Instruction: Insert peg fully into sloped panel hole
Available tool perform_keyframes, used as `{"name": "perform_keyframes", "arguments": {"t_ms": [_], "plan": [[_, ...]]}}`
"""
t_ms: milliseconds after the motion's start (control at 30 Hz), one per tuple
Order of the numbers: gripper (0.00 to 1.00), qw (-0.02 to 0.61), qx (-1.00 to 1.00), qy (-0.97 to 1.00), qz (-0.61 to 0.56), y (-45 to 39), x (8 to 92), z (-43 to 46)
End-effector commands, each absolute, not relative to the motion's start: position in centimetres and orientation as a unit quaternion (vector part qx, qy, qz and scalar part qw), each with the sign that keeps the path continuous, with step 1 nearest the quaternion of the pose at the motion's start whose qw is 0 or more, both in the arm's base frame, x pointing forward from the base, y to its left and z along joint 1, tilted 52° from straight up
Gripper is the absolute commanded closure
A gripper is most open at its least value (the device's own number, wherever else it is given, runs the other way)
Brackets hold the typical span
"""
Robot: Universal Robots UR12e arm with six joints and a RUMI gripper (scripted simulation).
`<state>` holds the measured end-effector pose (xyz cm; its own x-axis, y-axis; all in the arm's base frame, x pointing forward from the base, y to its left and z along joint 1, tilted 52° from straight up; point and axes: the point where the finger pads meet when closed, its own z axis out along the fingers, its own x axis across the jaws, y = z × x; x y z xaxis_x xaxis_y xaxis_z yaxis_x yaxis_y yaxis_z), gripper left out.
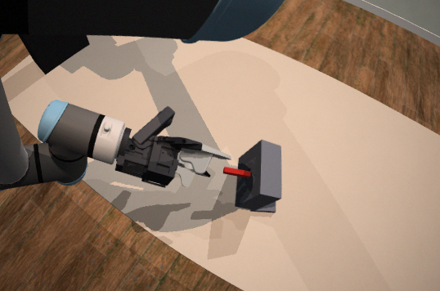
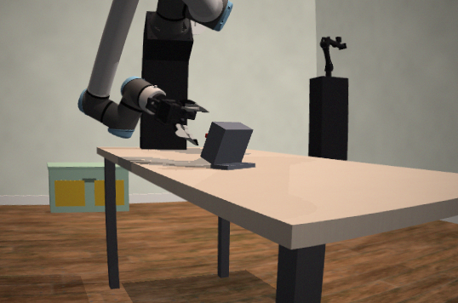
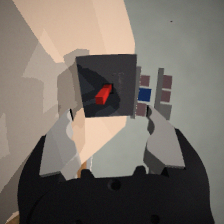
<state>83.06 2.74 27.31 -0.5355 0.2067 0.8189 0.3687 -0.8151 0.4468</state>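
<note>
A red peg (image 1: pixel 236 172) sticks out of the hole in the sloped face of a dark grey block (image 1: pixel 260 176) on the beige table. Part of the peg is inside the hole and part still shows outside. My gripper (image 1: pixel 218 163) is open and empty, with its fingertips a short way back from the peg's free end, not touching it. In the wrist view the peg (image 3: pixel 103 94) shows in the panel (image 3: pixel 106 85) ahead, between and beyond my spread fingers. In the exterior view the block (image 2: pixel 226 142) hides most of the peg, and my gripper (image 2: pixel 191 122) hovers to its left.
The block stands on a thin base plate (image 2: pixel 231 166) near the table's left end. A black pedestal with a small arm (image 2: pixel 329 117) stands behind the table. A green and yellow cabinet (image 2: pixel 87 186) sits on the floor at the left.
</note>
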Motion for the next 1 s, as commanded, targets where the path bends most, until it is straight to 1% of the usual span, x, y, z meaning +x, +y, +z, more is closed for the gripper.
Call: {"name": "perform_keyframes", "arguments": {"t_ms": [0, 133, 200, 700, 767, 867, 967], "plan": [[0.31, 0.049, -0.479, -0.3, -0.824, 2.0, 82.0, 26.9], [0.26, 0.049, -0.479, -0.3, -0.824, 1.3, 81.0, 26.4], [0.26, 0.049, -0.479, -0.3, -0.824, 1.3, 81.0, 26.4], [0.04, 0.049, -0.48, -0.301, -0.822, -0.5, 78.3, 25.2], [0.04, 0.049, -0.48, -0.301, -0.822, -0.5, 78.3, 25.2], [0.0, 0.049, -0.48, -0.301, -0.822, -0.6, 78.1, 25.1], [0.0, 0.049, -0.48, -0.301, -0.822, -0.6, 78.1, 25.1]]}}
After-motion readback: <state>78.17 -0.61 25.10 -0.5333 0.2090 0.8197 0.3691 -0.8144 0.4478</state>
